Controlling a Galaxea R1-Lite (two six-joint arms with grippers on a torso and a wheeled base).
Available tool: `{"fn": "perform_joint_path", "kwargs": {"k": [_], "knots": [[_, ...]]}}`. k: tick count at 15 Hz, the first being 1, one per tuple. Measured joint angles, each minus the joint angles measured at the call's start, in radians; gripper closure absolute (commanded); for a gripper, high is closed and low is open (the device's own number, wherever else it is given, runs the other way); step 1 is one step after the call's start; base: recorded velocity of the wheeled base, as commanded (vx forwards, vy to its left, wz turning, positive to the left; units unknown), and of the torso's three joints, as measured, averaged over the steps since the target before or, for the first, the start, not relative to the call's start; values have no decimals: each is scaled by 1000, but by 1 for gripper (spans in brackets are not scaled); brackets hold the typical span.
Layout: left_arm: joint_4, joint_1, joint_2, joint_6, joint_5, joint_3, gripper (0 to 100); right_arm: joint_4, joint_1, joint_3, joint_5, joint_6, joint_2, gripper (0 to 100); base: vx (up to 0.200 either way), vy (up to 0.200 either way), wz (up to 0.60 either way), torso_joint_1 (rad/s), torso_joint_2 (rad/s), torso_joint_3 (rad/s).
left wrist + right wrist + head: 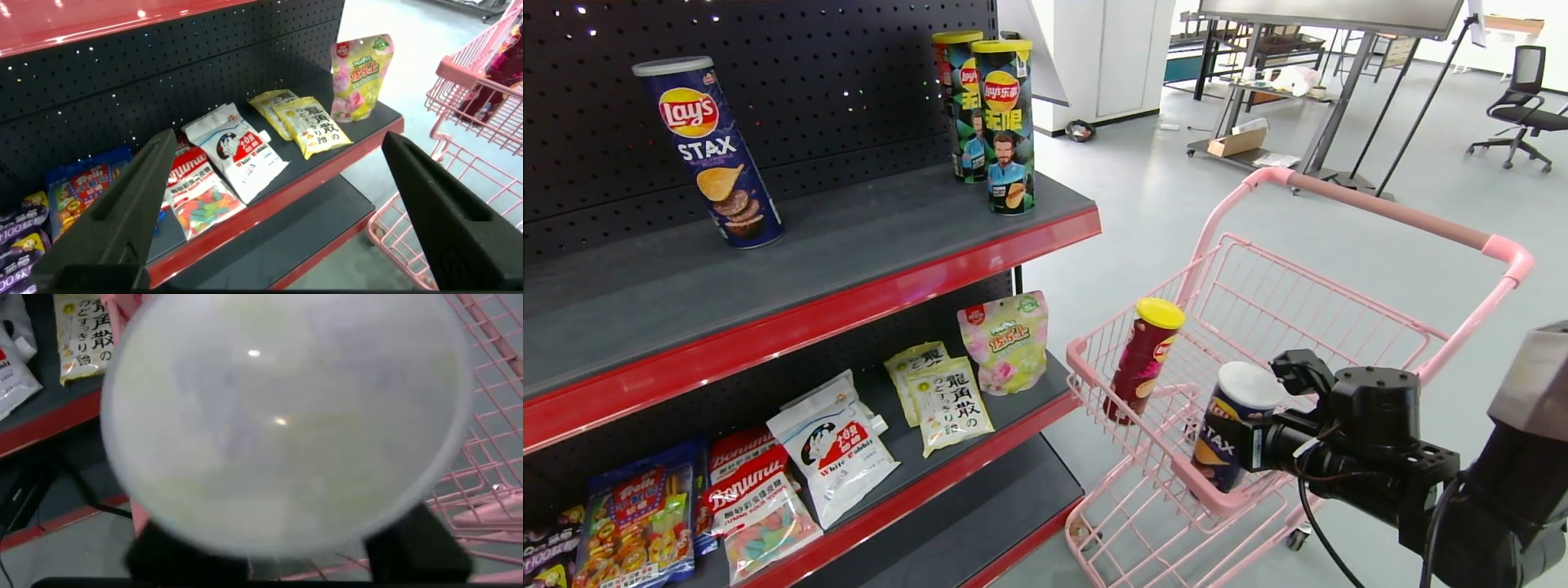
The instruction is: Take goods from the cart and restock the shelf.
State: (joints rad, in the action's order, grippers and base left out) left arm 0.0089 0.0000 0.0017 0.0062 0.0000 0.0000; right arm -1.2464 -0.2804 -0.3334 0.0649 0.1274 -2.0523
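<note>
Now my right gripper [1255, 415] is clamped on the blue chip can [1217, 447] standing in the near corner of the cart [1298, 310] (my left gripper [270, 204] gapes wide, empty), so, grasp made, I judge a straight lift clear of the cart rim comes next.

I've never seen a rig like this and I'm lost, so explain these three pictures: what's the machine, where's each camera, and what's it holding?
It is a two-armed robot on wheels, restocking a shelf from a pink cart. The wide picture comes from a camera on its head; the other two from cameras on its wrists. The left claw hangs open before the snack bags. The right claw is closed on a blue can; the blurry white disc is that can's lid, seen close up. A red can is in the cart.
</note>
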Motion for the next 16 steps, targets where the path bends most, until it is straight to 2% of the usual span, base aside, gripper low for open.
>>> {"fn": "perform_joint_path", "kwargs": {"k": [7, 9, 11, 14, 15, 16], "knots": [[0, 0, 0, 0, 0, 0, 0, 11, -5, -20, -11, -5, 44, 100, 0, 0, 0, 0, 0, 0], [0, 0, 0, 0, 0, 0, 0, 82, -5, -42, -19, -35, 125, 100, 0, 0, 0, 0, 0, 0], [0, 0, 0, 0, 0, 0, 0, 263, -3, -100, -19, -66, 241, 100, 0, 0, 0, 0, 0, 0], [0, 0, 0, 0, 0, 0, 0, 837, -3, -346, -17, -91, 468, 100, 0, 0, 0, 0, 0, 0], [0, 0, 0, 0, 0, 0, 0, 980, -5, -431, -16, -93, 552, 100, 0, 0, 0, 0, 0, 0], [0, 0, 0, 0, 0, 0, 0, 1061, -3, -481, -18, -94, 631, 100, 0, 0, 0, 0, 0, 0]]}}
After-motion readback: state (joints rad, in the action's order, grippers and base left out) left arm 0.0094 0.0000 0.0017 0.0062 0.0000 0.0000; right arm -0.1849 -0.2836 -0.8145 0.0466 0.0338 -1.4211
